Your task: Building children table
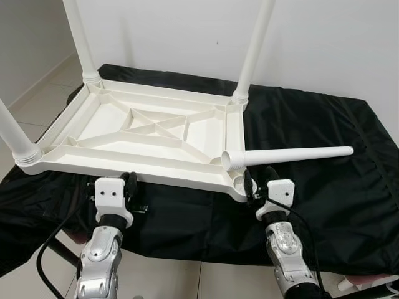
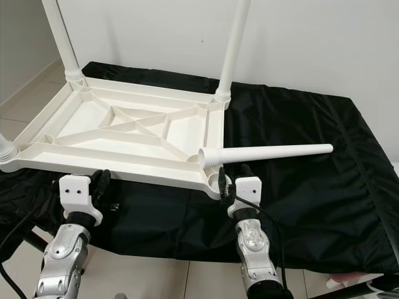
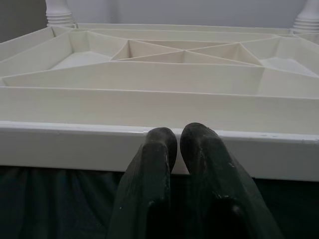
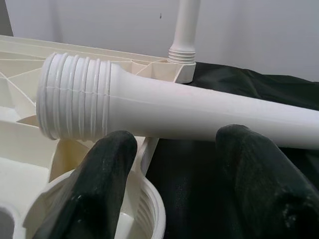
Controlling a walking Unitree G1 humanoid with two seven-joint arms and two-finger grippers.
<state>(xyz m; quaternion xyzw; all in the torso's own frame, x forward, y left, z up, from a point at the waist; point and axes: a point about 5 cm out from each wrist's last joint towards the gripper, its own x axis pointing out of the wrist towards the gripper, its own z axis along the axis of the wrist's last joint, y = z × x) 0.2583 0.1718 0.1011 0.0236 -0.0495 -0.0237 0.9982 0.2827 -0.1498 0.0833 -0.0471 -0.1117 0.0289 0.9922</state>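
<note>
Nearest the head camera are the two silver arms, their hands reaching the near edge of an upturned white tabletop (image 1: pixel 143 134). The left hand (image 1: pixel 129 182) has its fingers pressed together, holding nothing, the tips just at the tabletop's near rim. The right hand (image 1: pixel 260 180) is spread open and empty, one finger over the empty threaded socket (image 4: pixel 144 209) at the near right corner. Just beyond its fingertips a loose leg (image 1: pixel 293 156) lies on its side, threaded end resting on the tabletop's corner, the rest stretching right over the black cloth (image 1: pixel 324 124) covering the desk. Three legs stand screwed in at the other corners; four legs in all.
</note>
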